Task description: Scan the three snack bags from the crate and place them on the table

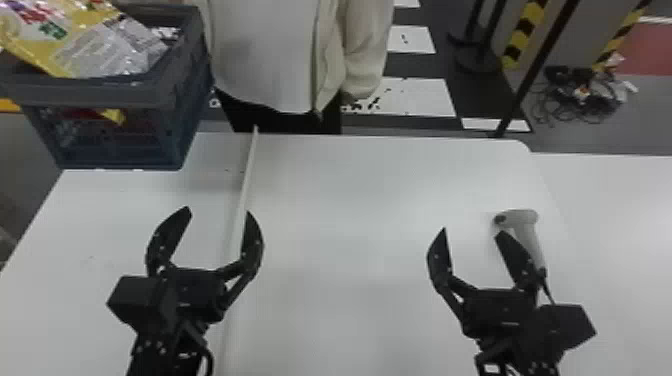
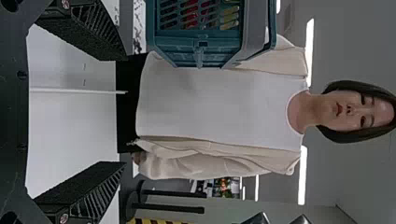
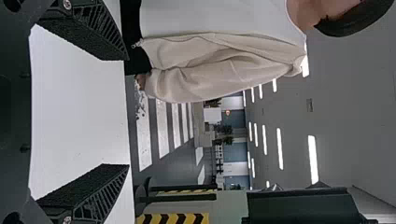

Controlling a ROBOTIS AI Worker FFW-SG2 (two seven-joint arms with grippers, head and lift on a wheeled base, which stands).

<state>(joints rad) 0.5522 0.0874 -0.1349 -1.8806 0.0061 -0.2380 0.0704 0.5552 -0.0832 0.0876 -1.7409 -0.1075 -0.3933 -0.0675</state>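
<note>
Nearest, the left gripper [image 1: 218, 210] hangs over the left part of the table [image 1: 350, 200], its fingers spread wide with nothing between them. Level with it on the other side, the right gripper [image 1: 471, 231] is likewise parted and empty, and in the head view one of its fingers overlaps the handle of the scanner [image 1: 522, 216]; whether they touch, I cannot tell. The scanner lies on the tabletop, handle toward the robot, head turned inward, held by neither gripper.

A thin pale strip [image 1: 250, 165] runs away from the robot, past the left gripper, to the table's far edge. Beyond that gripper, in the air over the far left corner, is the crate [image 1: 140, 92]. A yellow and silver snack bag [image 1: 105, 47] leans out over its rim, and red and yellow packaging [image 1: 120, 116] shows through the openings in its side; how many bags that makes is hard to say.

The job looks to be at its very start: as I judge it, all three bags have yet to be scanned and set down. Picking up the scanner and lifting out the top bag both remain, and that bag's loose, glossy film may slip or crumple when pinched
</note>
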